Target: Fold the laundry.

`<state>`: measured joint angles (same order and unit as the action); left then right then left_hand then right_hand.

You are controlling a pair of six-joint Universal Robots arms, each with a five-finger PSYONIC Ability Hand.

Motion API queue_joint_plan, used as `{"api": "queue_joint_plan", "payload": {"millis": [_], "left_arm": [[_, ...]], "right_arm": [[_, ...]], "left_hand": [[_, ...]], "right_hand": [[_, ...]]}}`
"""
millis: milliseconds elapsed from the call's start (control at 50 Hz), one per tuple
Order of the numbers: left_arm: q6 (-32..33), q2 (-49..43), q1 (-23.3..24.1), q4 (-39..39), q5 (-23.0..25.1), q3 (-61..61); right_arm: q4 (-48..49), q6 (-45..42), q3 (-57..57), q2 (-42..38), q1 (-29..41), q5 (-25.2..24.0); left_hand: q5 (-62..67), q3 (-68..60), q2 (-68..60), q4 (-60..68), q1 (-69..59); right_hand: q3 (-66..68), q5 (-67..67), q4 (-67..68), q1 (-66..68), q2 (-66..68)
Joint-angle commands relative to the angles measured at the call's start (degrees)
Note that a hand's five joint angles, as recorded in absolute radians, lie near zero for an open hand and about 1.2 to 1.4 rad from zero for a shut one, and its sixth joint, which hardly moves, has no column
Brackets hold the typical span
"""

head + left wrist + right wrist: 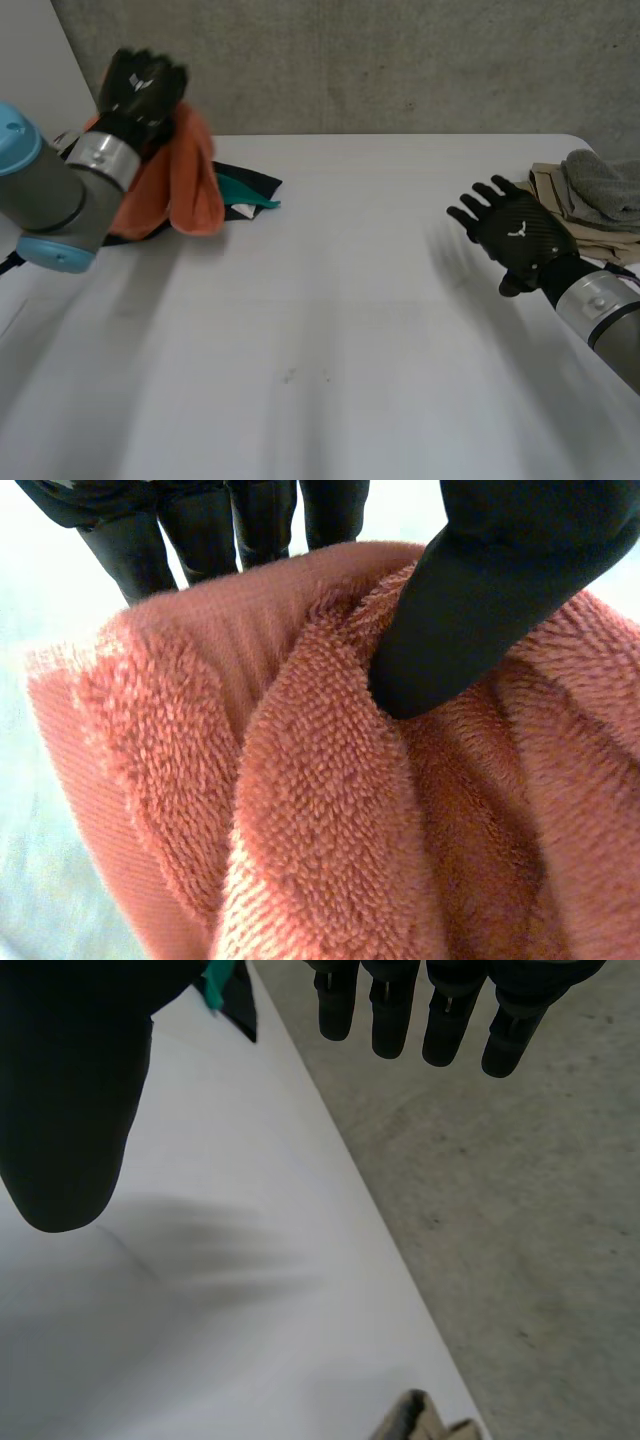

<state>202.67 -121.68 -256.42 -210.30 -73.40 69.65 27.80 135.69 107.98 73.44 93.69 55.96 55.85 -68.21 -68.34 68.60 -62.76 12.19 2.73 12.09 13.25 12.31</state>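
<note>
Head view: left hand [145, 85] raised at far left, pinching orange towel [190, 175]; towel hangs above dark-and-teal pile [245, 188], held clear, likely for carrying onto bare table [330, 330] to fold. Right hand [515, 235] hovers at right, fingers spread, empty, beside folded stack [590, 200]; probably ready to take edge. Left wrist view adds grip detail: thumb [470, 610] dug into terry, fingers behind fold.
</note>
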Motion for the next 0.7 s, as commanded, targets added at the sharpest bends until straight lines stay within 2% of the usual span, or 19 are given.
{"api": "queue_joint_plan", "payload": {"millis": [20,60,80,160,200,220,240,280,300,360,380,500,520,580,700], "left_arm": [[-7.55,7.69,13.91,-1.78,1.24,8.83],[-7.73,6.03,17.51,-1.43,2.12,9.28],[-7.73,3.14,21.19,-0.9,3.17,9.02],[-7.21,-6.08,26.66,1.29,3.27,5.95],[-6.77,-9.0,27.64,3.31,3.09,4.36],[-6.33,-10.14,27.81,4.63,3.0,3.66],[-4.85,-11.64,27.82,7.86,2.65,2.35],[-3.0,-12.0,27.64,10.34,2.21,1.29],[-0.72,-11.48,27.55,12.44,1.43,0.58],[1.93,-10.34,27.38,14.04,-0.94,0.49],[2.81,-7.9,26.94,14.48,-3.13,0.92],[1.24,5.12,24.48,14.84,-8.59,7.42],[0.54,8.01,23.78,14.92,-9.64,9.61],[-1.05,11.8,23.07,15.45,-11.41,13.05],[-6.14,16.56,22.45,17.56,-18.52,24.37]], "right_arm": [[-1.08,0.46,-0.41,3.28,0.18,5.99],[-1.25,0.72,-0.58,3.98,0.09,7.05],[-1.25,1.15,-0.58,4.42,0.18,7.75],[-1.43,3.52,-1.19,4.6,0.09,9.16],[-1.69,4.58,-1.46,4.52,0.09,9.6],[-2.3,5.63,-1.63,4.52,0.0,9.69],[-2.66,6.16,-1.9,4.52,0.0,9.69],[-3.45,6.96,-2.16,4.43,-0.08,9.69],[-4.32,7.74,-2.51,4.43,-0.43,9.69],[-6.43,8.8,-3.3,4.51,-1.14,8.99],[-7.14,8.98,-3.57,4.6,-1.14,8.9],[-16.0,9.16,-7.96,4.78,-0.61,6.01],[-19.85,9.24,-10.23,4.87,-0.44,4.7],[-26.28,9.24,-14.11,4.78,-0.35,2.49],[-40.62,8.98,-22.55,3.11,2.19,-0.06]], "left_hand": [[14.15,-11.79,-11.66,11.4,-17.24],[14.15,-11.79,-11.66,11.4,-17.24],[14.15,-11.79,-11.66,11.4,-17.24],[14.15,-11.79,-11.66,11.4,-17.24],[14.15,-11.79,-11.66,11.4,-17.24],[7.51,-5.15,-5.02,4.76,-10.6],[-9.88,12.24,12.37,-12.62,6.78],[-23.95,26.31,26.43,-26.69,20.85],[-34.51,36.87,36.99,-37.25,31.41],[-47.19,49.55,49.67,-49.93,44.09],[-51.06,53.42,53.55,-53.8,47.96],[-51.43,53.79,53.92,-54.18,48.34],[-51.43,53.79,53.92,-54.18,48.34],[-51.27,53.63,53.75,-54.01,48.17],[-50.93,53.29,53.42,-53.67,47.83]], "right_hand": [[-2.19,-2.73,-2.09,-3.25,-2.31],[-2.19,-2.73,-2.09,-3.25,-2.31],[-2.19,-2.73,-2.09,-3.25,-2.31],[-2.19,-2.73,-2.09,-3.25,-2.31],[-2.19,-2.73,-2.09,-3.25,-2.31],[-2.19,-2.73,-2.09,-3.25,-2.31],[-2.19,-2.73,-2.09,-3.25,-2.31],[-2.19,-2.73,-2.09,-3.25,-2.31],[-2.19,-2.73,-2.09,-3.25,-2.31],[-2.19,-2.73,-2.09,-3.25,-2.31],[-2.19,-2.73,-2.09,-3.25,-2.31],[-2.19,-2.73,-2.09,-3.25,-2.31],[-2.19,-2.73,-2.09,-3.25,-2.31],[-2.19,-2.73,-2.09,-3.25,-2.31],[-2.19,-2.73,-2.09,-3.25,-2.31]]}}
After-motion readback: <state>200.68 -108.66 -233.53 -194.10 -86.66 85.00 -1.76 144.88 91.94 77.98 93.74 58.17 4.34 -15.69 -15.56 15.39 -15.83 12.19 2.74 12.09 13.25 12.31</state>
